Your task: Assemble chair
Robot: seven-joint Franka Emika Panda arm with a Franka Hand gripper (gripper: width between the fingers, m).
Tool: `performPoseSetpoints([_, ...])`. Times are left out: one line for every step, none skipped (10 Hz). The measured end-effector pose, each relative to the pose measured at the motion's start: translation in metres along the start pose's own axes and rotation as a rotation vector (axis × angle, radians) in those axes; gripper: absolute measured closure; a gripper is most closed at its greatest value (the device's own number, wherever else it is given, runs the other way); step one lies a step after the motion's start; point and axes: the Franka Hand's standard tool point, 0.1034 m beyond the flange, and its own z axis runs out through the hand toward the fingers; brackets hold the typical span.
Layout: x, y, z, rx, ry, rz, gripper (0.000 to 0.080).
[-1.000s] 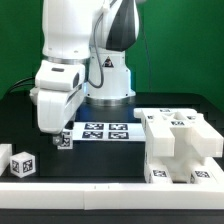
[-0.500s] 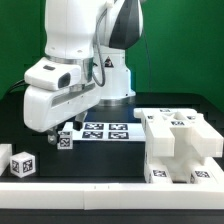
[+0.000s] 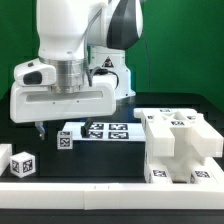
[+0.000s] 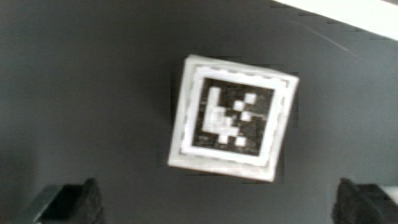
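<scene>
We see the robot's fingers (image 4: 68,203) spread wide and empty, hanging above a small white tagged part (image 4: 231,115) on the table (image 3: 110,163). The blocky white chair (image 3: 180,145) stands apart at the exterior view's right.

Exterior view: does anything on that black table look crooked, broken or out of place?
Nothing is broken or spilled. One small white tagged block sits straight by the end of the marker board, about in line with its edges and apart from the big chair parts on the exterior view's right. The open claw hangs over it.
</scene>
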Motion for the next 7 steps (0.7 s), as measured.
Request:
performPoseSetpoints([-0.002, -0.001, 0.001, 0.009, -0.017, 0.018, 0.0151])
performPoseSetpoints([-0.007, -0.006, 0.004, 0.047, -0.107, 0.107, 0.0151])
performPoseSetpoints([-0.002, -0.007, 0.004, 0.055, -0.134, 0.114, 0.0151])
performPoseSetpoints([-0.006, -0.014, 0.002, 0.086, -0.229, 0.14, 0.0151])
performPoseSetpoints([-0.003, -0.017, 0.0, 0.108, -0.296, 0.129, 0.0151])
performPoseSetpoints([-0.002, -0.018, 0.001, 0.115, -0.314, 0.113, 0.0151])
performPoseSetpoints([-0.008, -0.023, 0.001, 0.138, -0.386, 0.114, 0.0151])
